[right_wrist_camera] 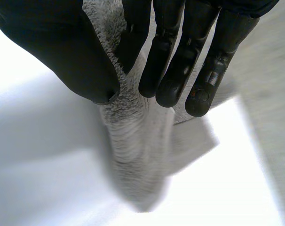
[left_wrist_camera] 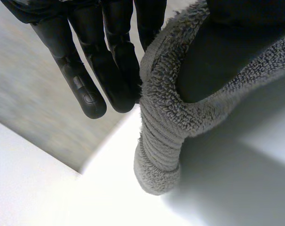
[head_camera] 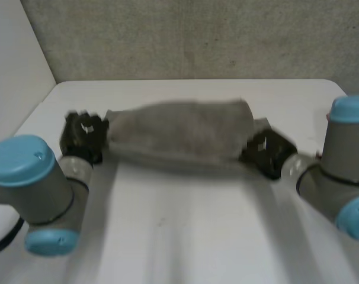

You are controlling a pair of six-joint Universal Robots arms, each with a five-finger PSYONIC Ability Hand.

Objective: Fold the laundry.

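A grey terry towel [head_camera: 182,131] stretches sideways between my two hands, lifted off the white table [head_camera: 185,236]. My left hand [head_camera: 82,135] holds its left end; in the left wrist view the towel [left_wrist_camera: 166,141] is pinched between the thumb [left_wrist_camera: 236,12] and the fingers [left_wrist_camera: 107,70], with a corner hanging below them. My right hand [head_camera: 267,152] holds the right end. There the thumb [right_wrist_camera: 62,52] presses the cloth [right_wrist_camera: 133,136] against the fingers [right_wrist_camera: 180,61], and a corner hangs down under them.
A speckled grey wall [head_camera: 197,35] runs along the table's far edge. A pale wall [head_camera: 13,65] stands at the left. Bare tabletop lies in front of the towel between my arms.
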